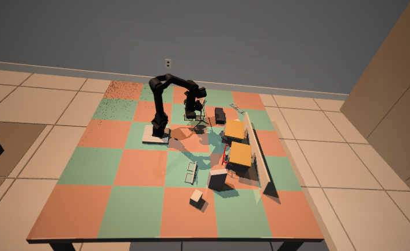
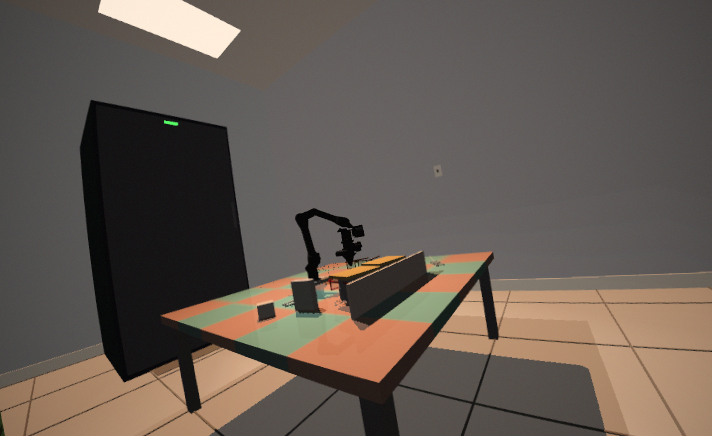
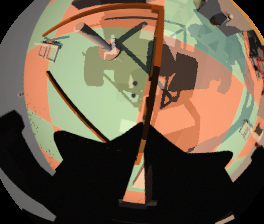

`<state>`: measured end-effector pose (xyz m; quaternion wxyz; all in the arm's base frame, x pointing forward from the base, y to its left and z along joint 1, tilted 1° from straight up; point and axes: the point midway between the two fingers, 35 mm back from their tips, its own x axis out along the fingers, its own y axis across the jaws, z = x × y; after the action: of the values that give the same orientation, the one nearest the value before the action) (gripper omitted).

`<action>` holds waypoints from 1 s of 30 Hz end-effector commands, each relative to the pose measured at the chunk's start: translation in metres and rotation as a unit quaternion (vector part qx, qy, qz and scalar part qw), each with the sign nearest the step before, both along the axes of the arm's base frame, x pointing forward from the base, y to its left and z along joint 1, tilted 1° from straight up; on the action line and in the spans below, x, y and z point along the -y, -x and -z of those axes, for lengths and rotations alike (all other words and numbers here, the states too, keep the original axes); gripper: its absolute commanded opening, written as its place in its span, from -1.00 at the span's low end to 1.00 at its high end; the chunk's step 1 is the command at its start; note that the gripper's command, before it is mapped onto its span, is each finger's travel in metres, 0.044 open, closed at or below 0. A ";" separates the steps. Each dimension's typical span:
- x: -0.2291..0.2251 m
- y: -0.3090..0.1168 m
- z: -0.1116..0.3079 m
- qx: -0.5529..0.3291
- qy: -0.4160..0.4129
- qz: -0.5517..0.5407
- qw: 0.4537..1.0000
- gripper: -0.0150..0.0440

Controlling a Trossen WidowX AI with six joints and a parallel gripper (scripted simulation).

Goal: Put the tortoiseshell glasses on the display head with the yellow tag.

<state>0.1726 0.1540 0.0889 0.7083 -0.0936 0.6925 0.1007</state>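
My gripper [image 1: 190, 117] [image 2: 351, 263] [image 3: 143, 126] points down and is shut on the brown tortoiseshell glasses [image 3: 159, 47], held above the table. In the wrist view one long brown bar runs up from between the fingertips, with thinner brown parts to its left. The glasses are small and partly hidden by the gripper in the top view. The display heads stand to the right of the gripper, under a far orange slab [image 1: 234, 129] and a near orange slab [image 1: 240, 154]; they are mostly hidden. Red glasses [image 1: 224, 154] are at the near one. I cannot make out the yellow tag.
A long upright board [image 1: 258, 149] [image 2: 388, 284] stands to the right of the slabs. A dark block [image 1: 219, 115] stands near the far slab. A grey block [image 1: 217, 179] [image 2: 305, 295], a small box [image 1: 196, 197] [image 2: 265, 310] and pale glasses [image 1: 194, 171] are nearer the front. Other glasses lie at the back.
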 end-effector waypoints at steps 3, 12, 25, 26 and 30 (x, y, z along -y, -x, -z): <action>-0.002 -0.004 -0.024 0.004 -0.002 -0.002 1.000 -0.49; -0.001 -0.003 -0.055 0.004 -0.002 -0.002 1.000 -0.49; -0.029 -0.026 -0.058 0.002 -0.007 0.143 0.990 -0.49; -0.033 -0.029 -0.058 0.002 -0.007 0.158 0.987 -0.49; -0.046 -0.038 -0.058 0.001 -0.009 0.220 0.976 -0.49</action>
<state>0.2035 0.1893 0.1466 0.7156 0.0357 0.6972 -0.0213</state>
